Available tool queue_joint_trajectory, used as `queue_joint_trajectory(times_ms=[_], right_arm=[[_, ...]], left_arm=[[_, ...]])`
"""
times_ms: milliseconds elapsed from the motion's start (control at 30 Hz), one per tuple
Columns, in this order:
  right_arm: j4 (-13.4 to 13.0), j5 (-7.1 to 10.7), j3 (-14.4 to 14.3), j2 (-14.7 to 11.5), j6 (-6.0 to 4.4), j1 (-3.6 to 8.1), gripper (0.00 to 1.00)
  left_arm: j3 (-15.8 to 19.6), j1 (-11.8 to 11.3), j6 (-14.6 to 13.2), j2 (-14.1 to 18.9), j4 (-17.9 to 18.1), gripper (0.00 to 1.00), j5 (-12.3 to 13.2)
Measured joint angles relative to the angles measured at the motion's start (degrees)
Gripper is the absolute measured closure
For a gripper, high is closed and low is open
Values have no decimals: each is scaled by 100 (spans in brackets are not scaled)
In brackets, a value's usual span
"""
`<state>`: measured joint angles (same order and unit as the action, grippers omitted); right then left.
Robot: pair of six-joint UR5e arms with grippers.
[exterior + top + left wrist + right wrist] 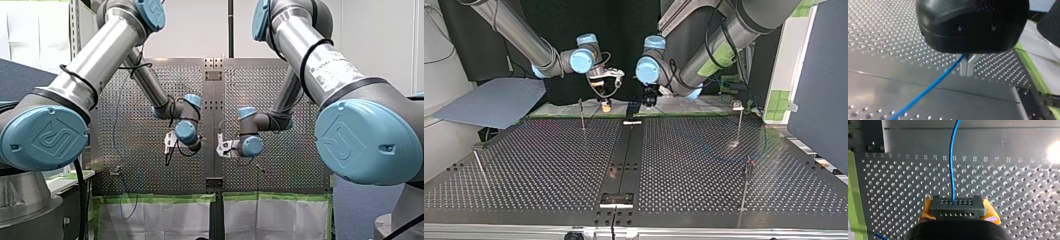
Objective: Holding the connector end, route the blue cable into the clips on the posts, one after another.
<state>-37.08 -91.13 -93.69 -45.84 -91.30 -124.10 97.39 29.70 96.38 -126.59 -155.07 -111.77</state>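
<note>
In the right wrist view my right gripper is shut on a dark grey connector block, with its yellow pads on both sides. The blue cable leaves the connector and runs ahead over the perforated table. My left gripper has its metal fingers shut on the blue cable, which trails away beneath it. In the top view both grippers hang close together over the table's far edge, my right gripper at the left and my left gripper at the right. A thin post stands close to my right gripper.
More thin posts stand at the top view's right, near right and near left. A grey sheet lies off the table at the far left. Green tape edges the table beside my left gripper.
</note>
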Motion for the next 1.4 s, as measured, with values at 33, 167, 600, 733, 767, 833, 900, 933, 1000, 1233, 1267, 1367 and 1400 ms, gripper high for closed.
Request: queue_joint_trajectory(times_ms=[33,167,600,733,767,833,900,933,1000,1233,1267,1367,1400], right_arm=[[-57,-1,-26,2,-1,15,100],[-284,0,-147,11,-9,68,100],[-826,-38,-496,435,86,245,100],[-1060,-32,-721,489,-8,318,100],[-1119,-23,-777,497,-42,334,100],[-1249,-1,-902,515,-87,370,100],[-1377,12,-991,531,-77,408,100],[-1432,13,-1022,536,-66,426,100],[-1561,15,-1089,555,-48,471,100],[-1933,5,-1222,747,39,623,100],[-1969,2,-1226,788,49,647,100],[-2057,-16,-1255,922,63,726,100],[-2103,-21,-1289,955,57,760,100]], left_arm=[[1,28,1,-25,16,100,0],[4,198,53,-187,139,100,-47],[6,733,312,-550,731,100,-309],[6,811,394,-653,833,100,-233],[5,829,419,-696,870,100,-208],[5,868,471,-813,984,100,-169],[6,902,517,-944,1111,100,-144],[6,916,542,-1002,1170,100,-137],[6,942,591,-1125,1293,100,-129],[5,991,648,-1263,1503,100,-140],[5,997,650,-1266,1518,100,-142],[5,1011,664,-1272,1563,100,-149],[5,1015,675,-1273,1583,100,-146]])
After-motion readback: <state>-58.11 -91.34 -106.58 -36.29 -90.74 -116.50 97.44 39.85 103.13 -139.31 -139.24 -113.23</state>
